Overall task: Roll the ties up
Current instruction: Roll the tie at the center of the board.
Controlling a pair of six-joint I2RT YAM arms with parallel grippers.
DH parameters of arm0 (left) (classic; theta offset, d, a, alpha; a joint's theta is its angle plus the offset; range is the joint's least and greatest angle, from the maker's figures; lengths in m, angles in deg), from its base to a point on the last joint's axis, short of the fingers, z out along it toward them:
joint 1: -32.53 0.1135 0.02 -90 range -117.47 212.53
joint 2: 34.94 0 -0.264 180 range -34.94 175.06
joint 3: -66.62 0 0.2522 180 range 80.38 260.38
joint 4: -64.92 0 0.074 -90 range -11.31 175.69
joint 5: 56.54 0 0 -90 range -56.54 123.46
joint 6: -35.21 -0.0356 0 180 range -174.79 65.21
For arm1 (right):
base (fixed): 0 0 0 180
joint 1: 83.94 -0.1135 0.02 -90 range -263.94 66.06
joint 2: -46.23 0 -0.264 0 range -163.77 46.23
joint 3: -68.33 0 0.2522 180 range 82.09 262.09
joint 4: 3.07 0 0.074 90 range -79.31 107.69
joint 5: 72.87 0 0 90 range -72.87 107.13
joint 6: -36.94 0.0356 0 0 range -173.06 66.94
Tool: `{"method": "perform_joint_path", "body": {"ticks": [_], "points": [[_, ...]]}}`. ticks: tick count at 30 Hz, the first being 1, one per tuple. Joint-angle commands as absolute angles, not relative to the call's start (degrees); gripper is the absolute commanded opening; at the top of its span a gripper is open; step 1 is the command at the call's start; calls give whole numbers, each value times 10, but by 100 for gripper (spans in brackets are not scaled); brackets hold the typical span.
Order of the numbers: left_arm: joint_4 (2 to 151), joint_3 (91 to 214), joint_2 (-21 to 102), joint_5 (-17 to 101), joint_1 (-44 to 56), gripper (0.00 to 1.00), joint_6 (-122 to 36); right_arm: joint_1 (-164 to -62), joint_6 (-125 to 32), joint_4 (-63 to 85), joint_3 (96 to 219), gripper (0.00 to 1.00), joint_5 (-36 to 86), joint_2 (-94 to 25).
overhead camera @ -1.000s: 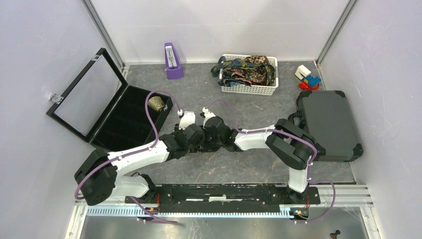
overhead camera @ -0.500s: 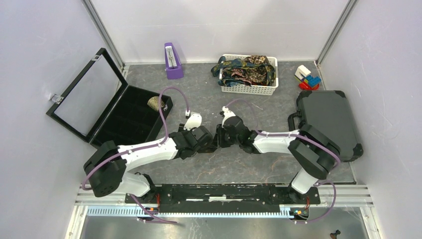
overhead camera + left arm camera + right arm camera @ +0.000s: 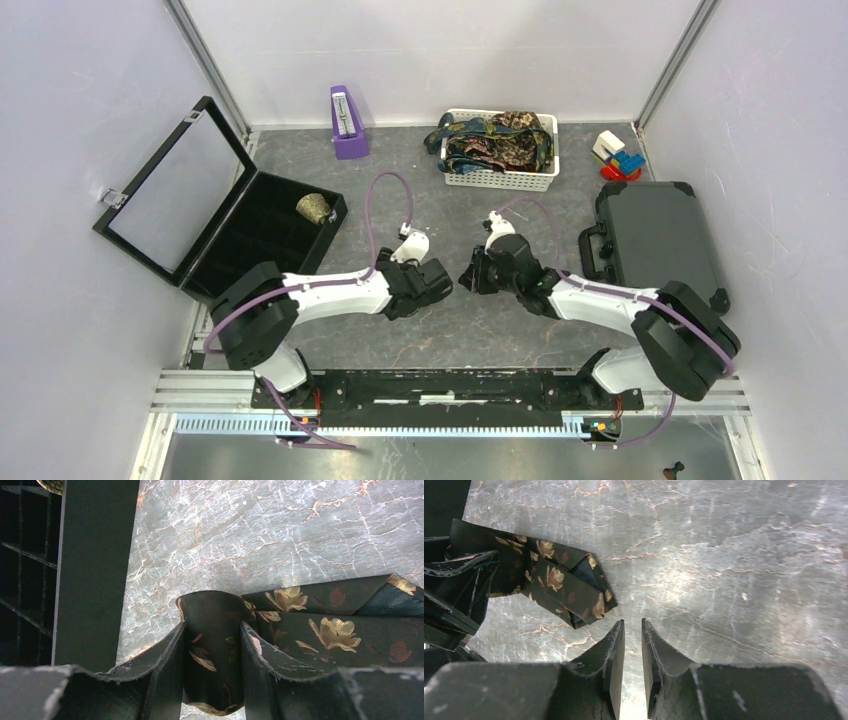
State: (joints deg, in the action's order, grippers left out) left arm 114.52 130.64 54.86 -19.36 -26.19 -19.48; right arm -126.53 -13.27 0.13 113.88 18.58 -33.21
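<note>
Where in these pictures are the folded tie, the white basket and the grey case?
folded tie [image 3: 212, 640], left wrist view, the bunched end nearest the camera.
white basket [image 3: 500, 180], top external view, its front wall.
grey case [image 3: 655, 245], top external view, middle of its lid.

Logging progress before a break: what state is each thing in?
left gripper: holding floral tie.
floral tie: partly folded, gripped at one end.
right gripper: slightly open, empty.
display case: lid open, one rolled tie inside.
gray case: closed.
basket: heaped with loose ties.

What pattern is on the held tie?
The tie is black with gold flowers; left wrist view.
</note>
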Motion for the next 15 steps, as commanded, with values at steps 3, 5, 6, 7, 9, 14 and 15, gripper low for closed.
{"method": "perform_joint_path", "body": {"ticks": [3,5,6,7,9,14,15], "points": [[1186,1358,616,-254,-292,47,-139,-1247,-147,12,1113,25,175,-285],[1192,1369,635,-260,-301,47,-137,-1244,-149,14,1109,25,175,-277],[1197,1376,647,-264,-304,48,-132,-1244,-149,15,1107,25,175,-273],[1204,1381,657,-267,-308,48,-127,-1242,-150,17,1106,25,175,-269],[1210,1392,676,-267,-313,49,-122,-1240,-150,19,1103,25,175,-261],[1212,1408,705,-265,-320,52,-117,-1234,-151,24,1096,26,175,-247],[1213,1411,708,-265,-322,53,-117,-1234,-152,25,1096,26,175,-245]]}}
